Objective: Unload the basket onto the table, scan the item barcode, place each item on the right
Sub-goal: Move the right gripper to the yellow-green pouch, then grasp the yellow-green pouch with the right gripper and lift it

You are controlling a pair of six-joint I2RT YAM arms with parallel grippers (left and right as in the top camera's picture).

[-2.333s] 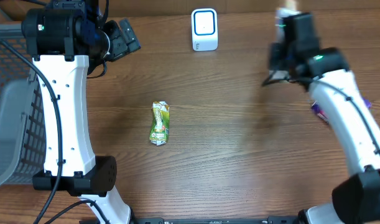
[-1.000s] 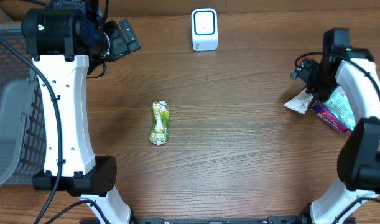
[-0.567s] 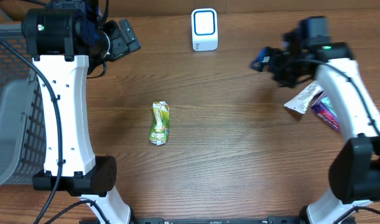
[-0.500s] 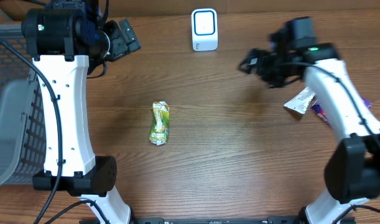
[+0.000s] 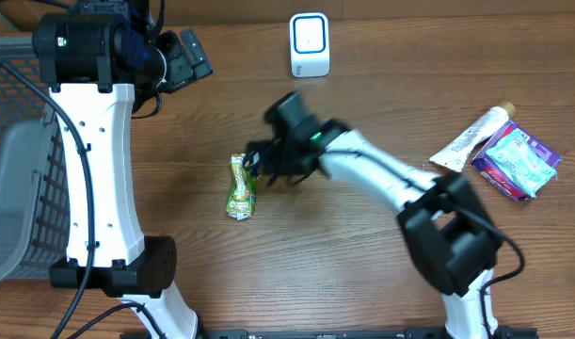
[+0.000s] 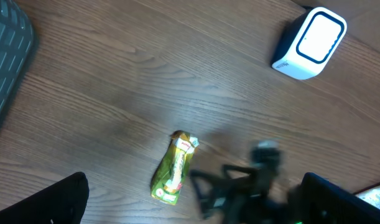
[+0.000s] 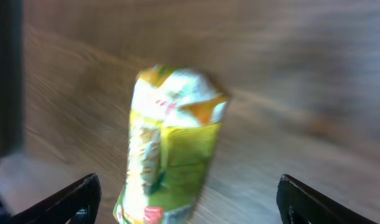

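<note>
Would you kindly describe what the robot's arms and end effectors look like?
Both left arm and right arm have white links and black joint housings, and the right arm has a green light. Black cables run along the left. Black, two-fingered: left end effector and right end effector.

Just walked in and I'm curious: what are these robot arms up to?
The right gripper, open, is stretched across the table with a green packet just ahead of its fingers; it holds nothing yet. The white scanner stands at the far edge. The left gripper hangs open, away from everything.
</note>
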